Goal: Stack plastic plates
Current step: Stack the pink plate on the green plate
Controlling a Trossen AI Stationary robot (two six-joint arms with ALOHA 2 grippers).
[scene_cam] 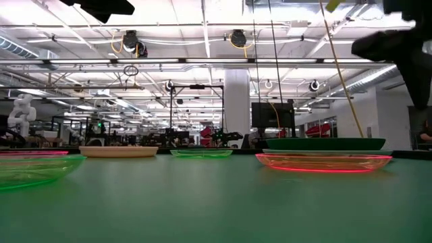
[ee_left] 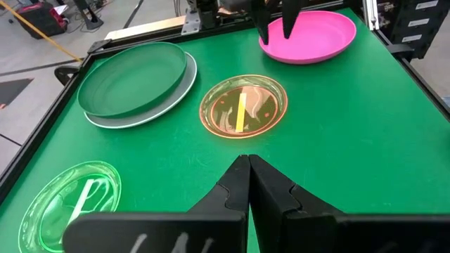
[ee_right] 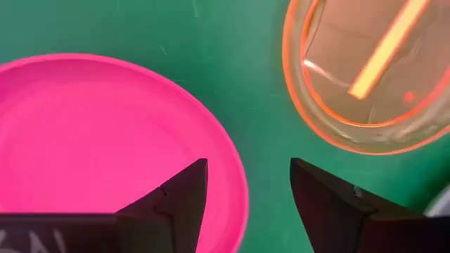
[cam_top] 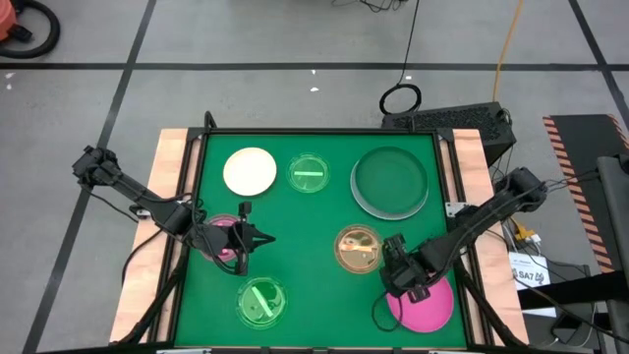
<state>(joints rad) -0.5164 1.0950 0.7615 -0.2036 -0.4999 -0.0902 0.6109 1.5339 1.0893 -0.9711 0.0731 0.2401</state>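
Here the right claw (ee_right: 247, 184) gapes astride the hot-pink plate (ee_right: 84, 140) rim; left claw (ee_left: 248, 169) closed.

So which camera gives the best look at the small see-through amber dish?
The left wrist view: the small see-through amber dish shows whole, yellow bar included. The high view shows it small, beside the right gripper. The right wrist view crops it; the low view sees it edge-on.

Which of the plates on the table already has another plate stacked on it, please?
The pale-blue plate at the far right of the mat: the dark-green plate sits on it, slightly off-centre, so only its rim shows. Every other plate lies alone.
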